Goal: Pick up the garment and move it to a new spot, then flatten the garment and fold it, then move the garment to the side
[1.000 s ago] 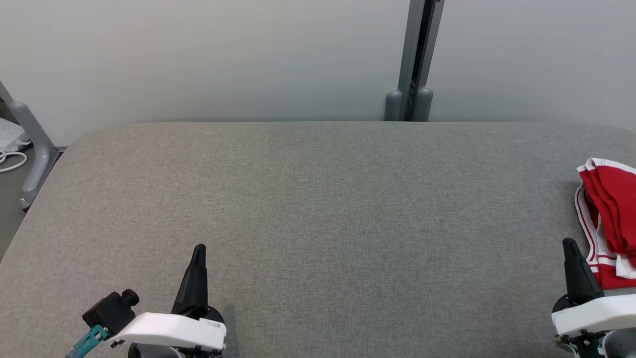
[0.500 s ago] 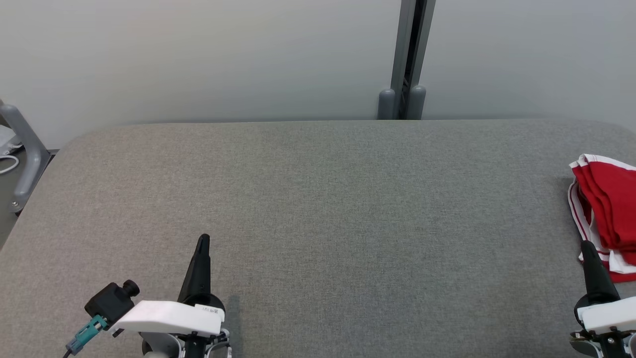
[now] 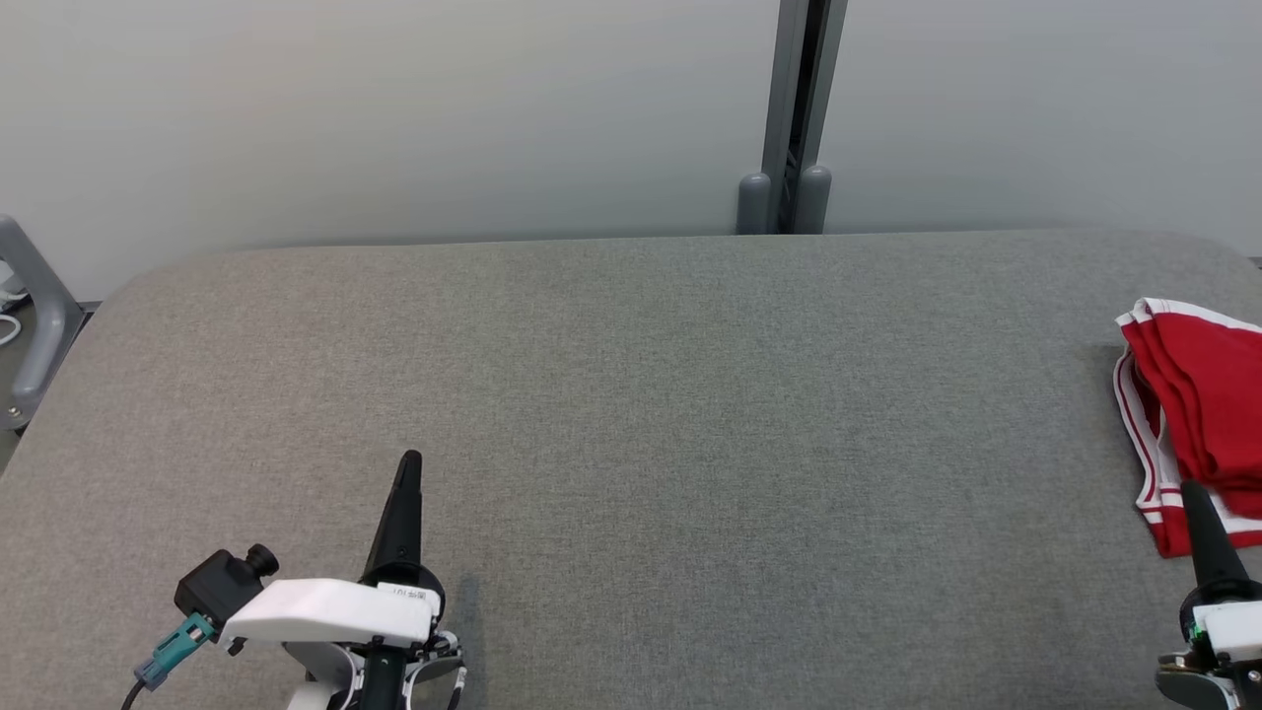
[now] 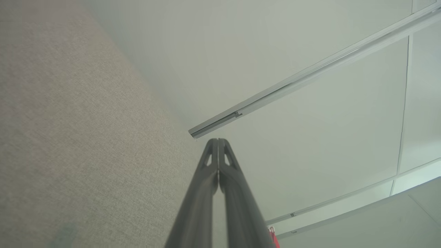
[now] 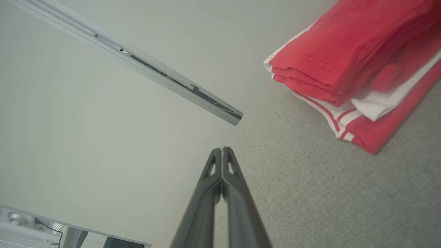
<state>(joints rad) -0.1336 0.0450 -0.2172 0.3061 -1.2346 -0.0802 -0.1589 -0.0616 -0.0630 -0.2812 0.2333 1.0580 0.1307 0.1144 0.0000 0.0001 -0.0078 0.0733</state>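
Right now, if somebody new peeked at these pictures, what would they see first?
The bright red garment with white stripes, folded in a pile at the right edge of the grey fabric table. Next come the two dark pointy grippers near the front edge, the left gripper and the right gripper. Both are pinched shut and hold nothing, and the right one is near the garment but not touching it.

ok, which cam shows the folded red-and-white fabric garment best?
Right wrist view: the folded red-and-white fabric garment is close, stacked layers and white stripes clear. Head view crops it at the right edge. Left wrist view gives a tiny red sliver.
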